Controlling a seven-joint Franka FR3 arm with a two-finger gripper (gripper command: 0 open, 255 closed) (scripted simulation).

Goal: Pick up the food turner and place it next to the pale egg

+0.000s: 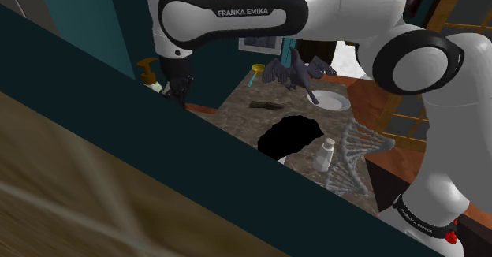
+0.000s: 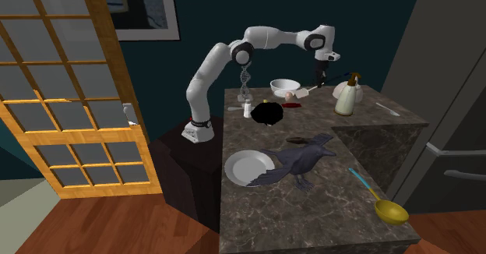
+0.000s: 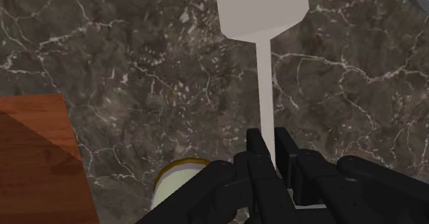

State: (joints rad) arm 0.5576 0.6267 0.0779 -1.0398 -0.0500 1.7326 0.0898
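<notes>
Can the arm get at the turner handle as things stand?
Looks like yes: the tool is shut on the thin handle of the turner, held over the marbled counter, with nothing between them.

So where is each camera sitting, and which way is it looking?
Shoulder view: beside the stand, looking down over the dark marbled stone counter; the white arm looms close across the top.
Second exterior view: above the counter's opposite end, facing the whole arm past a dark crow figure.
Wrist view: on the hand, looking down at the counter; the black gripper clasps a white flat-bladed turner.
Shared: both outside views show the crow and a round white plate.
</notes>
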